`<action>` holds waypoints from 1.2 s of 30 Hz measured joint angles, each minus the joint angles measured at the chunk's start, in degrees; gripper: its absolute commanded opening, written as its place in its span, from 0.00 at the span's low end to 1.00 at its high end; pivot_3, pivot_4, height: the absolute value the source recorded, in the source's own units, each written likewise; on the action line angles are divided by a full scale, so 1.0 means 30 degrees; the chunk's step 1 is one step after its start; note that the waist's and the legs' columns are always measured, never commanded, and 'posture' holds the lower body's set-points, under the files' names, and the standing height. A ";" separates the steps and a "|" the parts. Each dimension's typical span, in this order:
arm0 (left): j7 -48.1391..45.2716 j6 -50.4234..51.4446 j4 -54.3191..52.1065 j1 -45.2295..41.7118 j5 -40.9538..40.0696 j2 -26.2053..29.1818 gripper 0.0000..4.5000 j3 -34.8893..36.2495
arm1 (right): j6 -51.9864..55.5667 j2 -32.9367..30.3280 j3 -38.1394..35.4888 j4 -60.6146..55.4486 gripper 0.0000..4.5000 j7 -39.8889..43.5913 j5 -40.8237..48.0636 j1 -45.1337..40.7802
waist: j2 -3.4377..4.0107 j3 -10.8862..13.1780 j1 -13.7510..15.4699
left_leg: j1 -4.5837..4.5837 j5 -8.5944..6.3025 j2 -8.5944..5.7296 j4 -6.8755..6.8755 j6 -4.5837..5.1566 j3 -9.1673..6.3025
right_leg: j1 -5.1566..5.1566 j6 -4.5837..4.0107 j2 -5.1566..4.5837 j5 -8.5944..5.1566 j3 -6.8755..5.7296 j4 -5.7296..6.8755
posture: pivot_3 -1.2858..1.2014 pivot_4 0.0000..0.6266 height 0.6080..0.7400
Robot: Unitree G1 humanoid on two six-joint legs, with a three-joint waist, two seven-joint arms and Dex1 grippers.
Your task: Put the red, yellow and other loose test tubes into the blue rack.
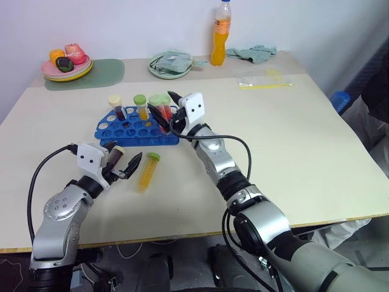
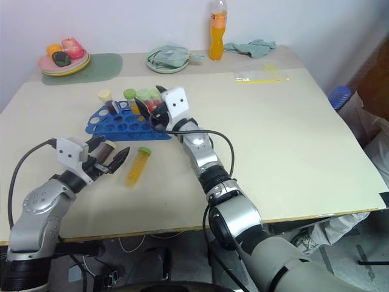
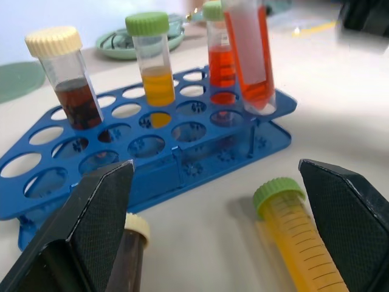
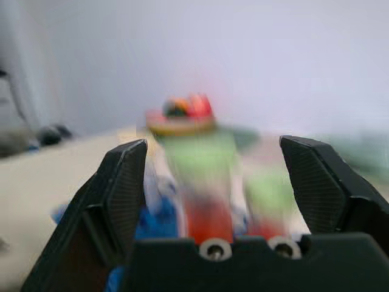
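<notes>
1. Left eye view: your blue rack (image 1: 137,129) sits mid-table with four tubes upright in it: a dark cream-capped tube (image 1: 115,106), a yellow green-capped tube (image 1: 141,107), and two red tubes (image 1: 161,112) at the rack's right end, partly hidden behind the right gripper (image 1: 165,108). Its fingers are spread wide around those red tubes; you can't tell if either finger touches.
2. Same view: loose yellow tube (image 1: 148,171) lies flat just in front of the rack, green cap toward the rack. Left gripper (image 1: 124,164) is just left of that tube, fingers wide, holding nothing. A dark loose tube (image 1: 113,157) lies between its fingers, mostly covered.
3. Right eye view: same layout. Plate of toy food (image 2: 62,63) well behind the rack; orange bottle (image 2: 217,30) at the far edge.
4. Left wrist view: rack's left end cut off. Loose yellow tube's lower half is cut off; dark loose tube shows little more than its cream cap (image 3: 137,227), beside one finger.
5. Right wrist view: blurred. Fingers wide, red tubes between them, apart from both pads as far as you can see.
</notes>
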 measured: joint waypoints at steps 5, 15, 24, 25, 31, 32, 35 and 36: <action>-0.0378 0.0682 -0.0350 -0.0162 -0.0147 0.0454 1.00 -0.0300 | 0.2894 -0.1145 0.0840 -0.4593 0.88 0.1502 0.0252 0.2249 | -0.0006 -0.0004 0.0020 | 0.0006 0.0000 -0.0005 0.0009 0.0000 -0.0014 | 0.0013 0.0003 -0.0029 0.0000 0.0011 -0.0004 | 0.52 0.24 1.00; -0.0849 0.0651 -0.0352 0.0108 -0.0171 0.0352 1.00 -0.0662 | 1.2620 -0.2057 0.1629 -0.7819 0.88 0.0357 -0.0339 0.1460 | 0.0000 0.0000 0.0017 | 0.0001 0.0000 0.0002 -0.0008 0.0000 -0.0012 | -0.0023 -0.0013 -0.0007 -0.0008 0.0016 0.0001 | 0.52 0.24 1.00; -0.1313 0.0225 -0.0279 0.0384 -0.0169 0.0374 1.00 -0.0616 | 1.6988 -0.0396 0.0607 -0.5504 0.88 -0.1906 -0.0104 -0.1841 | 0.0001 0.0001 -0.0010 | -0.0004 0.0000 -0.0002 -0.0021 0.0000 0.0001 | -0.0031 -0.0027 0.0003 -0.0015 0.0007 -0.0008 | 0.52 0.24 1.00; -0.1322 0.0194 -0.0275 0.0429 -0.0169 0.0375 1.00 -0.0602 | 1.6988 -0.0277 0.0433 -0.5032 0.88 -0.2102 -0.0102 -0.2083 | 0.0000 0.0000 0.0005 | -0.0009 0.0000 -0.0003 -0.0021 0.0000 0.0005 | -0.0030 -0.0028 0.0000 -0.0016 0.0005 -0.0011 | 0.52 0.24 1.00; -0.1307 0.0075 -0.0274 0.0796 -0.0159 0.0368 1.00 -0.0514 | 1.7110 -0.0017 -0.0407 -0.2913 0.71 -0.2757 0.0097 -0.2672 | -0.0002 -0.0001 -0.0005 | -0.0019 0.0000 -0.0007 -0.0016 0.0001 0.0012 | -0.0028 -0.0026 -0.0012 -0.0015 0.0007 -0.0025 | 0.52 0.24 1.00; -0.1284 0.0074 -0.0276 0.0861 -0.0159 0.0366 1.00 -0.0514 | 1.7148 -0.0024 -0.0490 -0.2781 0.59 -0.2764 0.0103 -0.2763 | 0.0000 0.0000 -0.0009 | -0.0019 0.0000 -0.0005 -0.0017 0.0001 0.0012 | -0.0030 -0.0026 -0.0007 -0.0015 0.0005 -0.0024 | 0.52 0.24 1.00; -0.1225 0.0090 -0.0332 0.0908 -0.0158 0.0361 1.00 -0.0526 | 1.7172 -0.0022 -0.0592 -0.2772 0.26 -0.2773 0.0095 -0.3027 | 0.0002 0.0001 -0.0033 | -0.0018 0.0000 -0.0002 -0.0022 0.0001 0.0011 | -0.0033 -0.0026 0.0006 -0.0015 0.0004 -0.0022 | 0.52 0.24 1.00; -0.1199 0.0124 -0.0430 0.0909 -0.0160 0.0361 1.00 -0.0528 | 1.7217 -0.0050 -0.0594 -0.2773 0.18 -0.2785 0.0081 -0.3077 | 0.0000 0.0000 -0.0035 | -0.0017 0.0000 -0.0002 -0.0023 0.0001 0.0012 | -0.0033 -0.0026 0.0007 -0.0015 0.0004 -0.0022 | 0.52 0.24 1.00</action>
